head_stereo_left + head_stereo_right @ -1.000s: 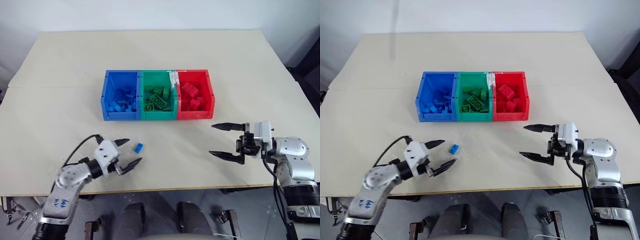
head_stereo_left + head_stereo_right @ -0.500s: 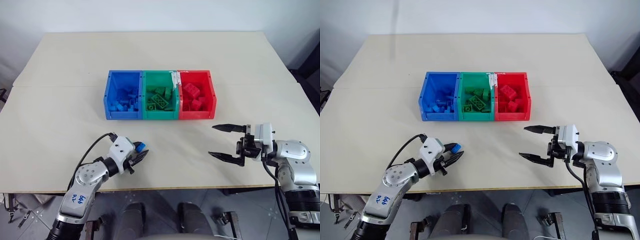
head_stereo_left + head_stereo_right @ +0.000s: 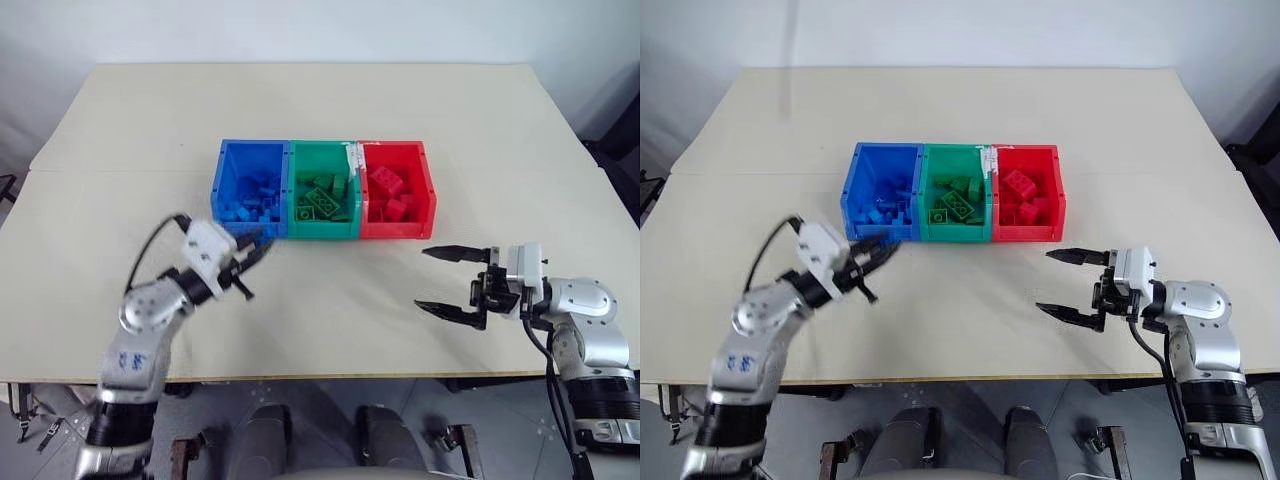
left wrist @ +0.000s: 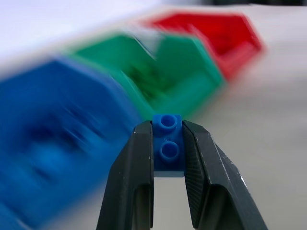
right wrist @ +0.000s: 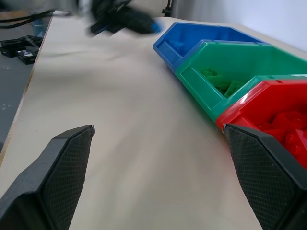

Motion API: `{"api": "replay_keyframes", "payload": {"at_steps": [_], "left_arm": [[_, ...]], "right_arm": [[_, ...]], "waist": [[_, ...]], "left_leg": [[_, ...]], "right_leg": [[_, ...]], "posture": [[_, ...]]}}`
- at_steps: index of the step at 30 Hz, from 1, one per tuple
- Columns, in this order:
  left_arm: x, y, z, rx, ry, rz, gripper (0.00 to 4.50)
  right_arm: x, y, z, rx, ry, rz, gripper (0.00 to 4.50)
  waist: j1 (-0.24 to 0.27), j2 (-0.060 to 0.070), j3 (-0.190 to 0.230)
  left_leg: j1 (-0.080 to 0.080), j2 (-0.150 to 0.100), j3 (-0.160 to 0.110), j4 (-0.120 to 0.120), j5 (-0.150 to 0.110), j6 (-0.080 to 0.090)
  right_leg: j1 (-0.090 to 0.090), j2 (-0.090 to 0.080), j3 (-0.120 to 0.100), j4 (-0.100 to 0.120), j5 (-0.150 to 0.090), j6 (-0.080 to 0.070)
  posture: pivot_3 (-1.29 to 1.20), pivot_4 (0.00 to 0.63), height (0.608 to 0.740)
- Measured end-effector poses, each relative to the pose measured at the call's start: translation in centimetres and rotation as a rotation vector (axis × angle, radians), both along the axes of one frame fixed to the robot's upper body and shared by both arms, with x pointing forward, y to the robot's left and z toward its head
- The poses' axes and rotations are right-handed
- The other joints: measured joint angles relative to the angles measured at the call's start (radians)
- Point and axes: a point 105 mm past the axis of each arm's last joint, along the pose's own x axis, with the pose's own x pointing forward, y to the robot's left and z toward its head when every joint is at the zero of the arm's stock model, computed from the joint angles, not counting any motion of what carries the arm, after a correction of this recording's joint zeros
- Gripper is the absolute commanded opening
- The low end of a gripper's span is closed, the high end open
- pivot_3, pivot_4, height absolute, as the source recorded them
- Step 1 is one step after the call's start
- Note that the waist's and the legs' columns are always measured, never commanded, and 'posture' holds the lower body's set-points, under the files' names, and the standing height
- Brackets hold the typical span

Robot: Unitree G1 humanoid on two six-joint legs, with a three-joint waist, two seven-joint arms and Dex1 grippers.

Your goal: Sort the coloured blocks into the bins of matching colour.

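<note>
Left wrist view: my left tool (image 4: 168,143) is clamped on a tiny blue studded plastic brick (image 4: 168,142), studs facing the camera. Left arm reaches forward, tool raised off the beige worktop (image 3: 330,320), just before the blue plastic bin (image 3: 250,187). My right tool (image 3: 447,283) hangs wide, pointing left, beside the red bin (image 3: 397,189).
</note>
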Motion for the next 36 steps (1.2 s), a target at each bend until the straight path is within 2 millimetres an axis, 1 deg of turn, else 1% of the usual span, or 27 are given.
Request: {"api": "replay_keyframes", "payload": {"at_steps": [4,7,8,10,14,16,19,21,24,26,28,30,33,34,36], "left_arm": [[4.0,0.8,2.0,-0.007,-0.012,0.092,0.48],[6.0,0.7,2.9,0.014,-0.027,0.126,0.48],[6.6,0.6,3.0,0.018,-0.029,0.134,0.48],[7.7,0.6,2.9,0.01,-0.018,0.161,0.48],[9.2,0.7,2.1,-0.008,0.027,0.196,0.48],[9.6,0.6,2.0,-0.016,0.035,0.202,1.21],[9.5,0.7,1.9,-0.019,0.035,0.201,2.13],[8.8,1.1,1.8,-0.019,0.023,0.181,2.73],[6.8,2.3,1.1,-0.003,0.013,0.146,2.73],[5.6,3.5,0.9,0.016,0.01,0.149,2.73],[3.7,5.4,0.9,0.044,0.004,0.155,2.73],[1.3,6.7,0.7,0.081,0.007,0.126,2.73],[-2.5,6.9,-0.2,0.126,0.038,0.008,2.73],[-3.8,6.9,-0.7,0.148,0.058,-0.034,2.73],[-6.2,7.7,-2.3,0.186,0.138,-0.092,2.73]], "right_arm": [[0.3,-0.2,0.2,0.02,-0.006,-0.037,4.5],[1.2,-0.2,1.6,0.155,-0.016,-0.121,4.5],[1.3,-0.2,2.0,0.188,-0.021,-0.137,4.5],[1.1,0.0,2.4,0.2,-0.037,-0.144,4.5],[0.5,-0.1,2.1,0.197,-0.039,-0.153,4.5],[0.5,-0.1,2.1,0.197,-0.038,-0.159,4.5],[0.5,-0.1,2.1,0.199,-0.04,-0.168,4.5],[0.5,-0.2,2.1,0.201,-0.042,-0.174,4.5],[0.5,-0.2,2.0,0.202,-0.043,-0.182,4.5],[0.6,-0.2,2.1,0.2,-0.047,-0.181,4.5],[0.7,-0.2,2.1,0.2,-0.055,-0.18,4.5],[0.9,-0.3,2.0,0.199,-0.051,-0.178,4.5],[1.0,-0.2,1.7,0.185,-0.038,-0.159,4.5],[1.0,0.0,1.6,0.179,-0.033,-0.147,4.5],[1.0,0.2,1.4,0.164,-0.025,-0.116,4.5]], "waist": [[-0.001,0.0,0.0],[-0.001,0.0,0.0],[-0.002,0.0,0.0],[-0.002,0.0,0.0],[-0.001,0.0,0.0],[-0.002,0.0,0.0],[-0.004,0.0,0.0],[-0.006,0.0,0.0],[-0.007,0.0,0.0],[-0.006,0.0,0.0],[-0.009,0.0,0.0],[-0.009,0.0,0.0],[-0.008,0.0,0.0],[-0.006,0.0,0.0],[-0.007,0.0,0.0]], "left_leg": [[-0.001,0.0,0.0,0.0,0.001,-0.002],[-0.001,0.0,0.001,0.0,0.001,-0.002],[-0.002,0.0,0.001,0.0,0.001,-0.002],[-0.002,0.0,0.002,0.0,0.001,-0.002],[-0.003,0.0,0.002,0.0,0.001,-0.002],[-0.003,0.0,0.003,0.0,0.001,-0.002],[-0.003,0.0,0.003,0.0,0.001,-0.002],[-0.003,0.001,0.003,-0.001,0.001,-0.002],[-0.003,0.002,0.004,-0.001,0.0,-0.002],[-0.003,0.002,0.004,-0.001,0.001,-0.002],[-0.003,0.003,0.005,-0.001,0.0,-0.002],[-0.002,0.004,0.005,-0.001,0.0,-0.002],[-0.002,0.005,0.005,-0.001,-0.001,-0.001],[-0.002,0.005,0.005,-0.001,-0.001,-0.001],[-0.002,0.005,0.005,-0.001,-0.002,0.0]], "right_leg": [[-0.001,0.001,0.0,0.0,0.0,0.0],[-0.001,0.001,0.0,0.001,0.0,0.001],[-0.001,0.001,0.0,0.001,0.0,0.001],[-0.002,0.001,0.0,0.001,0.001,0.001],[-0.002,0.001,0.0,0.0,0.001,0.002],[-0.002,0.001,0.0,0.0,0.001,0.002],[-0.002,0.002,0.0,0.0,0.001,0.002],[-0.002,0.002,0.0,0.0,0.001,0.002],[-0.003,0.002,0.0,0.0,0.001,0.002],[-0.003,0.002,0.0,0.0,0.001,0.002],[-0.003,0.002,0.001,0.0,0.001,0.002],[-0.003,0.002,0.001,0.0,0.001,0.002],[-0.003,0.0,0.001,0.0,0.001,0.001],[-0.003,0.0,0.001,-0.001,0.001,0.001],[-0.003,-0.001,0.001,-0.003,0.0,0.0]], "posture": [[0.0,0.15,0.74],[0.0,0.15,0.74],[0.0,0.15,0.74],[0.0,0.15,0.74],[0.0,0.15,0.74],[0.0,0.15,0.74],[0.0,0.15,0.74],[0.0,0.15,0.74],[0.0,0.15,0.74],[0.0,0.15,0.74],[0.0,0.15,0.74],[0.0,0.15,0.74],[0.0,0.15,0.74],[0.0,0.15,0.74],[0.0,0.15,0.74]]}}
